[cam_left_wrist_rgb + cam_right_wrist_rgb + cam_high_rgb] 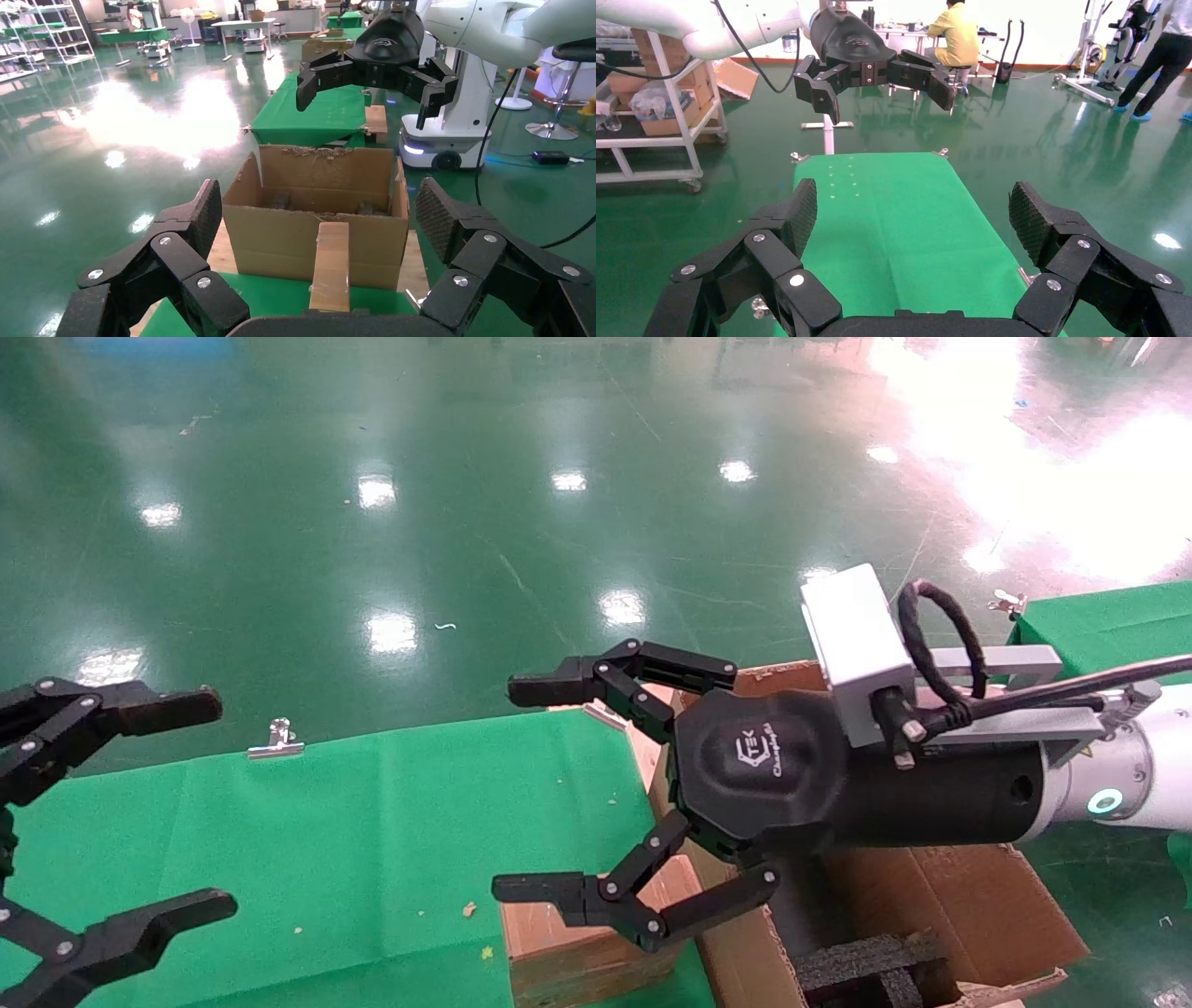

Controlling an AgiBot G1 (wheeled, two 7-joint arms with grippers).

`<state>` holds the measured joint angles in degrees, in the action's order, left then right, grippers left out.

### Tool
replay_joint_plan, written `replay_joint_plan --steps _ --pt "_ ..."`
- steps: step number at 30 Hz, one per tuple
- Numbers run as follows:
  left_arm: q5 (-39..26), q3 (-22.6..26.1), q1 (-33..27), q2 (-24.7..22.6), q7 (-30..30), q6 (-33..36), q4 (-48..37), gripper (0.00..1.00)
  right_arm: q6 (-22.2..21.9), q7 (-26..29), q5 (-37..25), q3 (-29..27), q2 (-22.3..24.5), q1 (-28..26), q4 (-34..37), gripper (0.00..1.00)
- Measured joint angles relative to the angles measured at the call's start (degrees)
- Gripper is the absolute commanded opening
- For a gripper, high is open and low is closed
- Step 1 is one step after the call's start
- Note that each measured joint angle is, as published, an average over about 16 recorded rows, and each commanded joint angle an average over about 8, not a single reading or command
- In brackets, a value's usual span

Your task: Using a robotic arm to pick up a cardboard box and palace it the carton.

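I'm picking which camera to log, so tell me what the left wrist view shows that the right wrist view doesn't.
Only the left wrist view shows the carton with ragged flaps, the small cardboard box standing against its front, and the right gripper open above it. Only the right wrist view shows the bare stretch of green table, the left gripper open beyond it, and people at the back. Both share the glossy green floor and open jaws in the foreground.

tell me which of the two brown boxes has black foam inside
The large carton with ragged flaps, under the right tool: black notched foam sits inside it. The small flat cardboard box, standing against the carton's outer wall, is closed and shows none.
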<state>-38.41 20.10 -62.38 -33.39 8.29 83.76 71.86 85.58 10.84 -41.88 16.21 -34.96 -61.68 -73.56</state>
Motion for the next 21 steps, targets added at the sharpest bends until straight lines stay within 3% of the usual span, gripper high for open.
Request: replay_joint_plan --steps 12,19,20,21 --pt "0.0 0.0 0.0 0.0 0.0 0.0 0.0 0.98 0.0 0.0 0.0 0.0 0.0 0.0 0.0 1.00" --pt "0.0 0.0 0.0 0.0 0.0 0.0 0.0 0.13 0.0 0.0 0.0 0.0 0.0 0.0 0.0 1.00" --pt "0.0 0.0 0.0 0.0 0.0 0.0 0.0 0.03 0.0 0.0 0.0 0.0 0.0 0.0 0.0 1.00" --pt "0.0 0.0 0.0 0.0 0.0 0.0 0.0 0.00 0.0 0.0 0.0 0.0 0.0 0.0 0.0 1.00"
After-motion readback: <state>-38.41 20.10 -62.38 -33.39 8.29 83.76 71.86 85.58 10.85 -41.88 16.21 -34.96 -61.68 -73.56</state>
